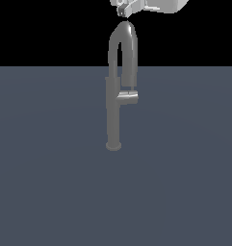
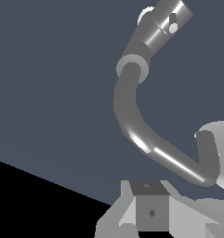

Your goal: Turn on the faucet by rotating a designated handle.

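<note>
While the faucet [image 1: 113,113] stands upright near the middle of the worktop [image 1: 45,182], the gripper [image 1: 123,13] hangs just above the top of its curved spout. I cannot tell if the gripper is spread or pressed together. The handle [image 1: 127,97] sticks out sideways from the column.

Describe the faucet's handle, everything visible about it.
The handle is a short, stubby grey cylinder with a metallic sheen, jutting sideways from the faucet column toward the exterior view's right, roughly level, below the spout's outlet. Nothing touches it. The gripper hangs just above the arch, nearly touching it.
</note>
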`<state>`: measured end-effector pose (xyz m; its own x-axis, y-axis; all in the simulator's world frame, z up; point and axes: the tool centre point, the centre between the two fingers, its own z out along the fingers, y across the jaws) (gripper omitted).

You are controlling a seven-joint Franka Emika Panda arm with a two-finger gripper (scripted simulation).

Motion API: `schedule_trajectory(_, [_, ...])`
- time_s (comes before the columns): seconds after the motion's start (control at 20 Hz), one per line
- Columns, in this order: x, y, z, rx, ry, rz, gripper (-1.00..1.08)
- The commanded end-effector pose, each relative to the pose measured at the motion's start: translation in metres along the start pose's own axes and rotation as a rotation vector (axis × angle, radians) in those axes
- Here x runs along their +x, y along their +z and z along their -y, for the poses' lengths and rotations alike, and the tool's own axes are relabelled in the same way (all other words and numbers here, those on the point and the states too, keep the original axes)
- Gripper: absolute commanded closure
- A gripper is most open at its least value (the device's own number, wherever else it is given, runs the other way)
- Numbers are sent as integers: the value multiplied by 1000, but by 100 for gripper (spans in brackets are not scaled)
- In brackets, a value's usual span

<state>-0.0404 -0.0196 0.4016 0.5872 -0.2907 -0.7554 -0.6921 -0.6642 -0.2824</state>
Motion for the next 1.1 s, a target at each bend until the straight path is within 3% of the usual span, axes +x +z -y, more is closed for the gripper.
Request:
schedule_trajectory(0.0, [17,-1,2,44,43,54,108])
schedule_trajectory(0.7, [115,16,-2,313,306,376,108])
schedule_trajectory(1.05, [149,32,-8,413,406,495,108])
